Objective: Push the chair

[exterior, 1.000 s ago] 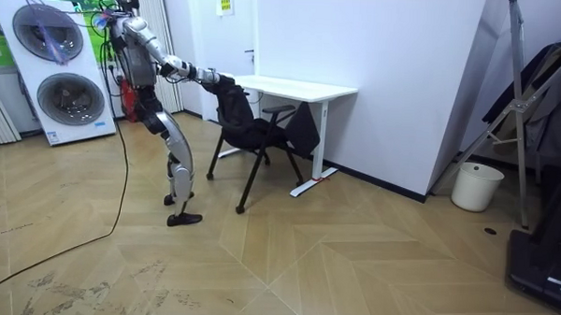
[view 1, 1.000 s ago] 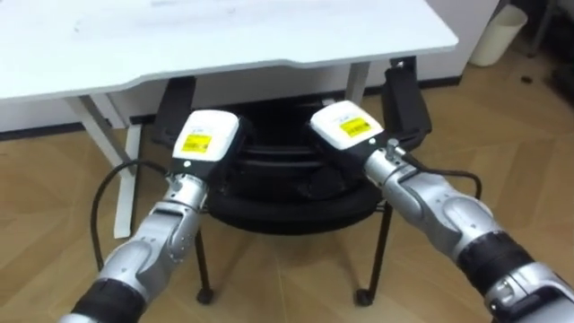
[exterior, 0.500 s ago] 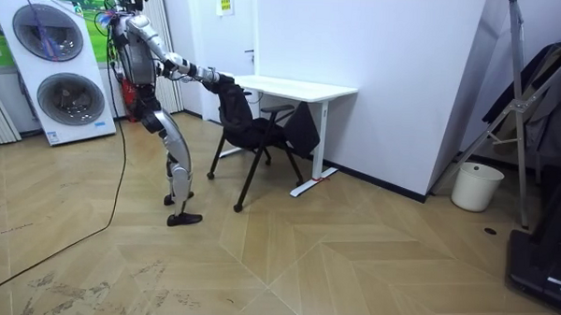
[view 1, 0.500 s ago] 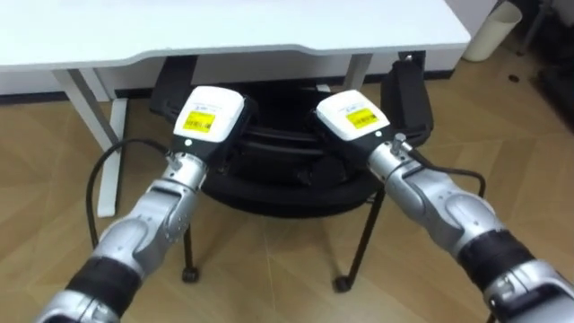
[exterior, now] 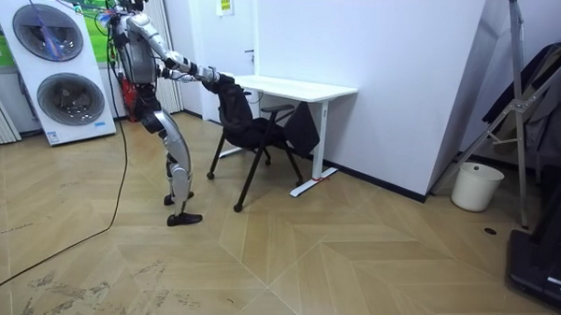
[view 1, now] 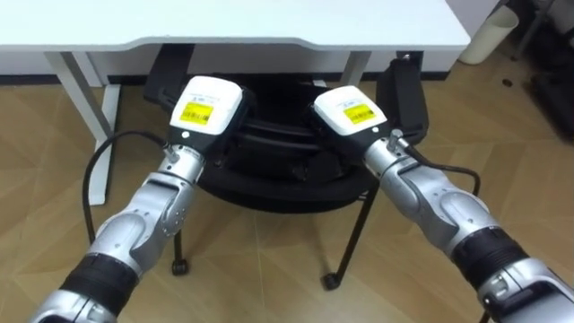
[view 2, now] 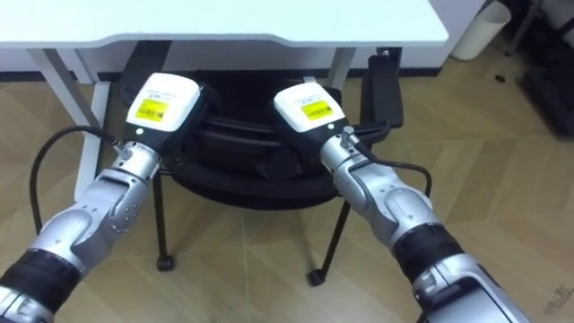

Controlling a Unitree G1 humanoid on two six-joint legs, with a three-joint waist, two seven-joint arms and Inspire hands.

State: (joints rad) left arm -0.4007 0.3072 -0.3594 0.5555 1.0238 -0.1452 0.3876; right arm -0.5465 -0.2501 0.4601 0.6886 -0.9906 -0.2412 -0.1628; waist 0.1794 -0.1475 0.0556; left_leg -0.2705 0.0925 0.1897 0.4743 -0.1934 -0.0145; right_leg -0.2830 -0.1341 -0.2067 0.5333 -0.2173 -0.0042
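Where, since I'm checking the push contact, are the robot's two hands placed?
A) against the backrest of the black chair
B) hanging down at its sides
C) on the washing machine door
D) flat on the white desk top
A: in the eye views the left hand and the right hand are both set against the backrest of the black chair, which stands partly under the white desk.

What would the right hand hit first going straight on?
The right hand would meet the black chair, whose backrest it seems to touch; beyond lies the white desk, though depth is unclear.
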